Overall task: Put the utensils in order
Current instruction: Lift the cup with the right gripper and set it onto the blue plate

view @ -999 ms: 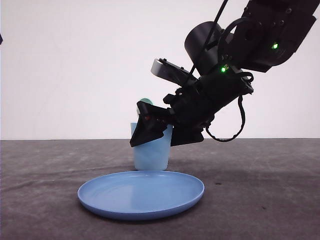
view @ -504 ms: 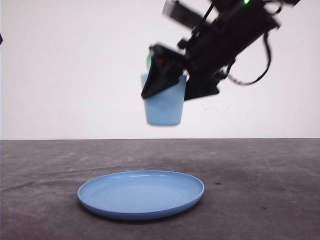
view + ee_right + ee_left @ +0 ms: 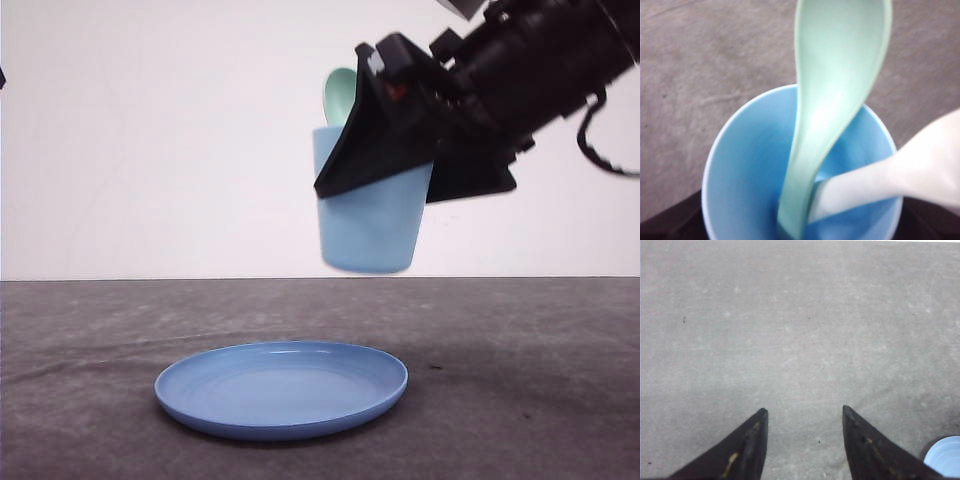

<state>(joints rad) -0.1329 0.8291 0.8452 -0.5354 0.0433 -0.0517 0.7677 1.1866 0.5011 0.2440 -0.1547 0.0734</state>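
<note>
My right gripper [image 3: 395, 190] is shut on the light blue cup [image 3: 368, 235] and holds it in the air above the right part of the round blue plate [image 3: 200, 380]. The mint-green spoon [image 3: 340, 95] stands in the cup with its bowl sticking out above the rim. In the right wrist view the spoon [image 3: 835, 100] and the white fork [image 3: 920, 165] both lean inside the cup [image 3: 740, 165], handles down. My left gripper [image 3: 804, 411] is open over bare grey table with nothing between its fingers.
The grey table [image 3: 540, 380] stretches wide on both sides of the plate. A light blue curved edge, probably the plate [image 3: 945, 456], shows beside the left gripper's finger. A white wall stands behind the table.
The right gripper has lifted the cup with the utensils off the table behind the plate, and it now hangs higher, nearer the camera and a little to the right.
</note>
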